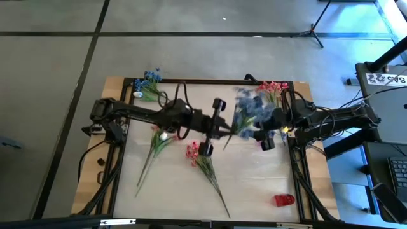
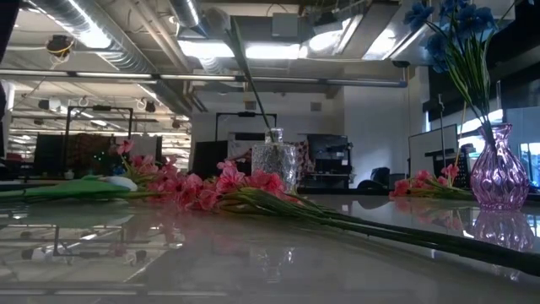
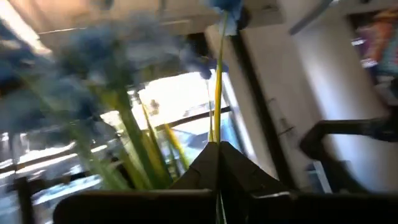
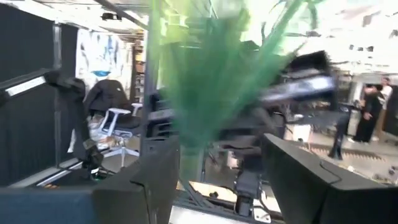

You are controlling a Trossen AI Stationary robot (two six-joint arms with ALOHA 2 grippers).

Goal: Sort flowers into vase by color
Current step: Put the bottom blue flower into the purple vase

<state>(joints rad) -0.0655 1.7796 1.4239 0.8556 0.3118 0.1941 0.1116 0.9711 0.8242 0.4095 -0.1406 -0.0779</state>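
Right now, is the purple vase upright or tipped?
Upright: in the low view the purple vase stands on its base, blue flowers rising from its neck.

Pink blooms [image 2: 221,181], blue blooms [image 2: 453,19], purple vase [image 2: 498,177], green stems [image 2: 354,224].

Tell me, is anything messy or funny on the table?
Yes. Some flowers lie flat instead of standing in a vase: a pink sprig mid-table and a white-bud sprig beside it. A small red thing sits alone near the front right corner; I can't tell what it is.
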